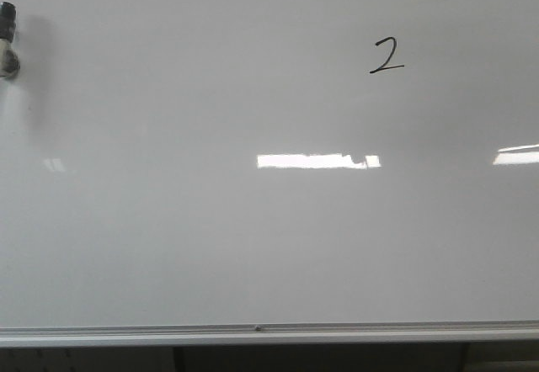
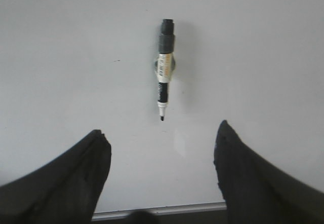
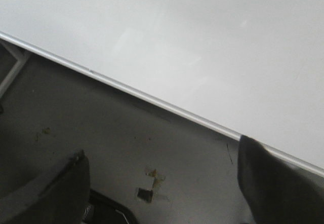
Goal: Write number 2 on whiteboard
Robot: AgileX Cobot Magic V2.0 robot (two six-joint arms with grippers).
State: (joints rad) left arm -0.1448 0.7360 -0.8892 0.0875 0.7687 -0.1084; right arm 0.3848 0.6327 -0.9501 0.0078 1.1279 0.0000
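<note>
A thin black number 2 is drawn on the upper right of the whiteboard, which fills the front view. A marker with a grey cap end and black tip sticks to the board; in the front view its end shows at the far left edge. My left gripper stands open below the marker's tip, apart from it, holding nothing. My right gripper is open and empty over the dark surface below the board's silver rail. Neither gripper shows in the front view.
The board's silver bottom rail runs across the front view, with dark framing beneath it. Bright light reflections lie on the board. A scuffed patch with a small dark scrap marks the dark surface under my right gripper.
</note>
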